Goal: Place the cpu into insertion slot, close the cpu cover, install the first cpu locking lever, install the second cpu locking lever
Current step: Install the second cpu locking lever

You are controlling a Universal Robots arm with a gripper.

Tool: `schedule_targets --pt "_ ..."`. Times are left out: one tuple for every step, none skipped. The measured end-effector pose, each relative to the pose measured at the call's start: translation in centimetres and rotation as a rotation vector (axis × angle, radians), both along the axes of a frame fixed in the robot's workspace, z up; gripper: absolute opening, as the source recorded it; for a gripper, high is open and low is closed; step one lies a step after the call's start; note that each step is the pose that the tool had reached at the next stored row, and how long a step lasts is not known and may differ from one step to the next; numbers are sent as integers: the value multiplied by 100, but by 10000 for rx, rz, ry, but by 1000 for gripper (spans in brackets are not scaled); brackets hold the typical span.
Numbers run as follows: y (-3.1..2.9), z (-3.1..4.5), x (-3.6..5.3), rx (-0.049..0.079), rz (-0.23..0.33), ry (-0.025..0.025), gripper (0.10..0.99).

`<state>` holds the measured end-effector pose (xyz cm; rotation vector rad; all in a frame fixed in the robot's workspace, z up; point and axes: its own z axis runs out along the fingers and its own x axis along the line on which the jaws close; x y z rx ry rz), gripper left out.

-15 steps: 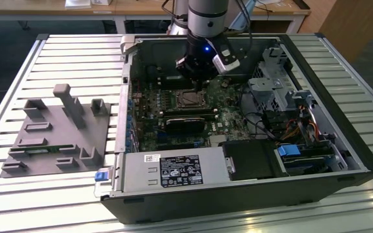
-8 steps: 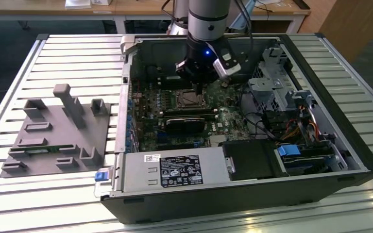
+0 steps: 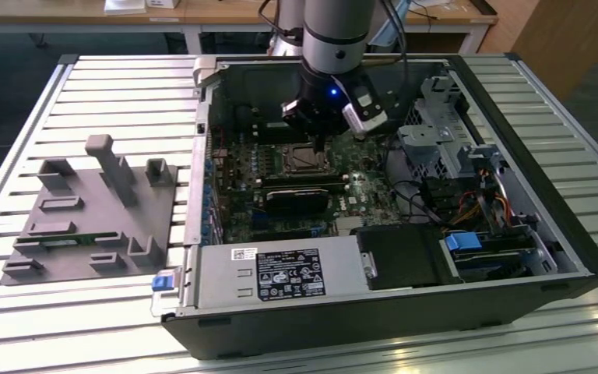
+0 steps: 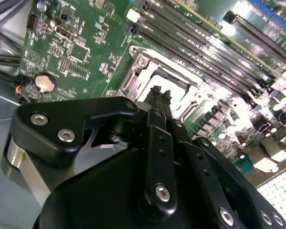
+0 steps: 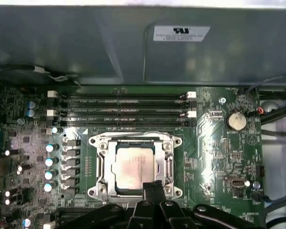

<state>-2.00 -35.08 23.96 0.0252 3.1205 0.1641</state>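
The gripper (image 5: 151, 187), fingers pressed together and holding nothing, is hovering at the edge of the slot (image 5: 97, 167). The cpu (image 5: 133, 168) is sitting in that slot, with the cover (image 5: 169, 164) apparently lying closed around it. Beyond, memory slots (image 5: 121, 107) are running along the board inside the case (image 3: 507, 257) on the table (image 3: 91, 86).

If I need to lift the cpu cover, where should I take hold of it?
Probably its rim beside the end effector, coming straight down from above. The cpu cover lies flat over the cpu, so only its thin outer rim offers a hold, and memory slots crowd the far side.
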Motion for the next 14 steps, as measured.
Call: schedule_targets --pt "-12 0 0 1 0 1 106" --pt "-25 0 0 0 1 1 106" --pt "-35 0 0 0 0 1 106" --pt "-47 0 0 0 0 2 106" --pt "-59 0 0 -1 0 3 106" --pt "-72 -1 0 0 0 6 106" --pt "-85 -2 0 -1 0 12 106" --pt "-98 -3 0 -2 0 23 106" --pt "-109 -4 0 -2 0 38 106" --pt "-119 -5 0 -2 0 56 106" --pt "-126 -7 0 -3 0 73 106" --pt "-132 -10 0 -3 0 91 106" --pt "-136 -15 0 -2 0 107 106" --pt "-140 -22 0 -2 0 114 106"
